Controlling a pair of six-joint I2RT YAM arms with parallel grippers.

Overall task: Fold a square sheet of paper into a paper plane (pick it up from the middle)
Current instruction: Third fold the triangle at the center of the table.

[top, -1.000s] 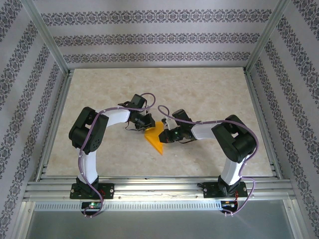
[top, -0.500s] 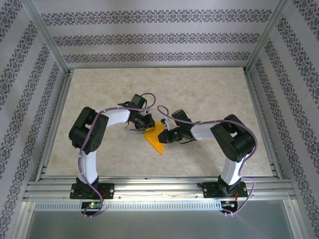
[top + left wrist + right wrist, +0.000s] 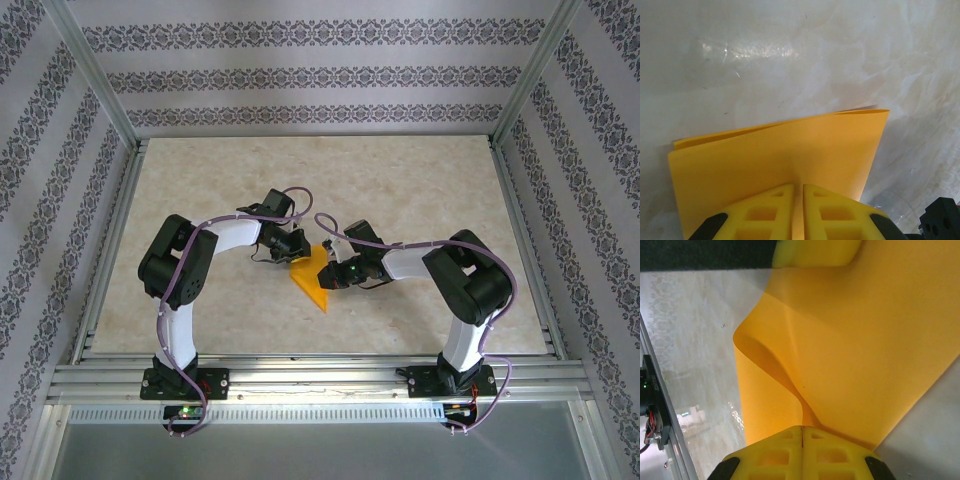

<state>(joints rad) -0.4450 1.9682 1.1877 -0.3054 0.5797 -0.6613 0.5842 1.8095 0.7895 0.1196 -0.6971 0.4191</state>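
The square sheet of paper is folded into an orange wedge, its point toward the near edge of the table. It is between both arms at mid-table. My left gripper is slightly open at its left edge. In the left wrist view the yellow fingers stand slightly apart over the doubled paper, which spreads out ahead with two layers showing at its far left corner. My right gripper is shut on the right edge. In the right wrist view the gripper clamps the paper, which curls into a loose bend at the left.
The beige marble-patterned table top lies all round the paper. Aluminium frame rails run along the near edge, with patterned walls on the other sides. The left gripper's yellow finger shows at the top of the right wrist view.
The right wrist has shifted very slightly. The paper and both grippers look the same.
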